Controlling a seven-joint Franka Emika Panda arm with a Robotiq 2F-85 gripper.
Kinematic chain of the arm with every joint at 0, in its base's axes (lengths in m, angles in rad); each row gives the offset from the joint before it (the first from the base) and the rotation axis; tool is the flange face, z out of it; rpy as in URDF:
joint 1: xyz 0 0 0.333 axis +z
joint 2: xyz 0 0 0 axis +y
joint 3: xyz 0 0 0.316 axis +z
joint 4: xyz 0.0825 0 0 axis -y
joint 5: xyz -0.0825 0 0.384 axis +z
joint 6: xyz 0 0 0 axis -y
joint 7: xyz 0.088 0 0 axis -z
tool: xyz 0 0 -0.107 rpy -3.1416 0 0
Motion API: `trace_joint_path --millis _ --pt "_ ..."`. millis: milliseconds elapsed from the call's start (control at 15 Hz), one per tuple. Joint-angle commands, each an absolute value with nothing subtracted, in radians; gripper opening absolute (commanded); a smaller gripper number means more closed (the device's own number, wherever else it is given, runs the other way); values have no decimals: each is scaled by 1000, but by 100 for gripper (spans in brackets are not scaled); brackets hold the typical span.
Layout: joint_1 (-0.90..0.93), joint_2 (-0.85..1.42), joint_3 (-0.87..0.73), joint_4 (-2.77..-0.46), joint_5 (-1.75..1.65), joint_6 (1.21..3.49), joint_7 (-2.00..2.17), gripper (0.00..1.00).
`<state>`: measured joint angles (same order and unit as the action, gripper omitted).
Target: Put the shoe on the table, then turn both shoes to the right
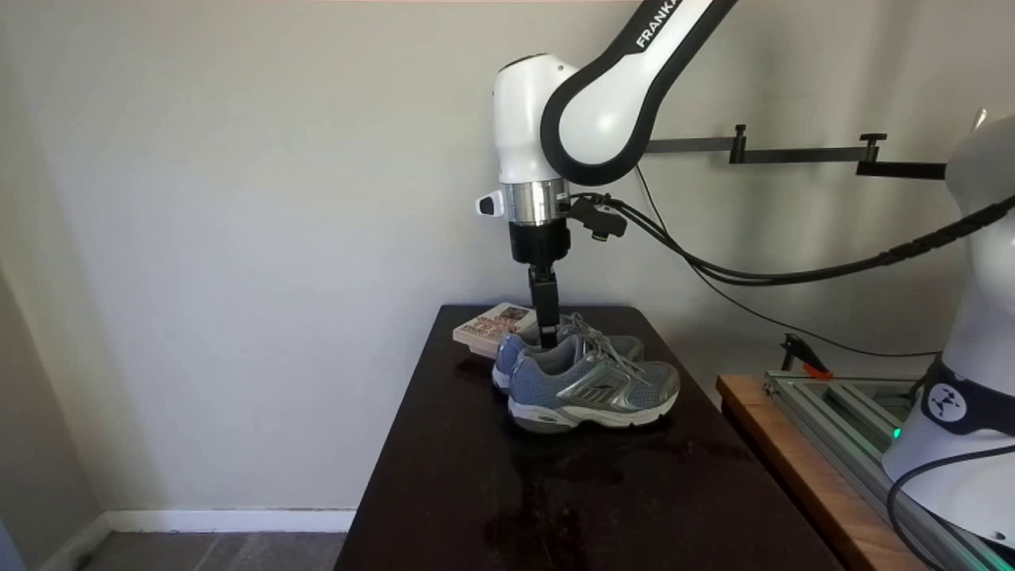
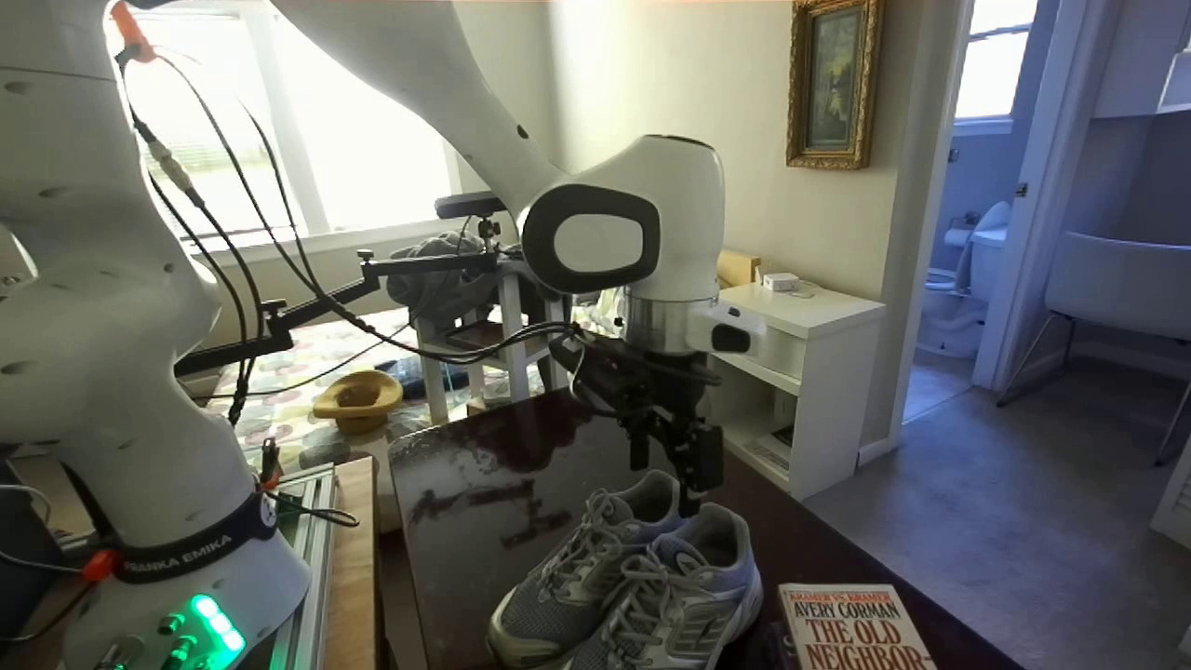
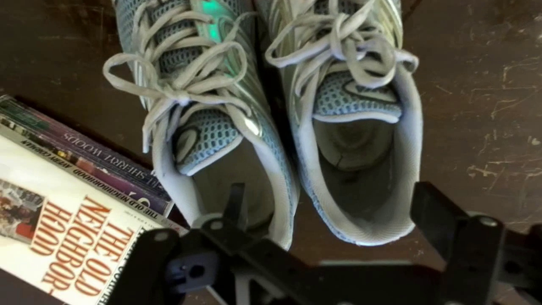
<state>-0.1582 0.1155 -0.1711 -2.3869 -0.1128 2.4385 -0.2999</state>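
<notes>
Shoes (image 1: 595,392), two of them, are seen side by side on the dark table (image 1: 444,476), just right of and below the middle in an exterior view. Their toes are pointed to the right of the frame. The gripper (image 1: 548,341) is held straight down by the heels; how wide its jaws are set cannot be told here.

In an exterior view, the pair is seen at the bottom middle, toes to the lower left, with a book (image 2: 851,625) at the lower right. A gap is shown between the fingers (image 2: 704,456).

In the wrist view, the jaws are seen far apart, with nothing pinched, it seems. The shoe on the right (image 3: 358,101) is framed between them, and the tip at the left is seen over the mouth of the shoe on the left (image 3: 211,127). Both shoes should be light, with soft cloth tops that could be squashed by a hard pinch and rubbery soles that may drag. The heel looks like the best part to be held, from both sides, as it should be stiffer. The laces (image 3: 182,96) should be left alone, since a loop could be caught.
</notes>
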Motion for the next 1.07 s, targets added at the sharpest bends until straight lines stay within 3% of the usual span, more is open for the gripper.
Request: trace_joint_path --millis 0,933,1000 --pt "-176 79 -172 -2449 -151 2538 -347 100" --pt "-219 131 -155 -2514 -79 2702 -567 100" --pt "-223 138 -152 -2514 -71 2712 -581 79"
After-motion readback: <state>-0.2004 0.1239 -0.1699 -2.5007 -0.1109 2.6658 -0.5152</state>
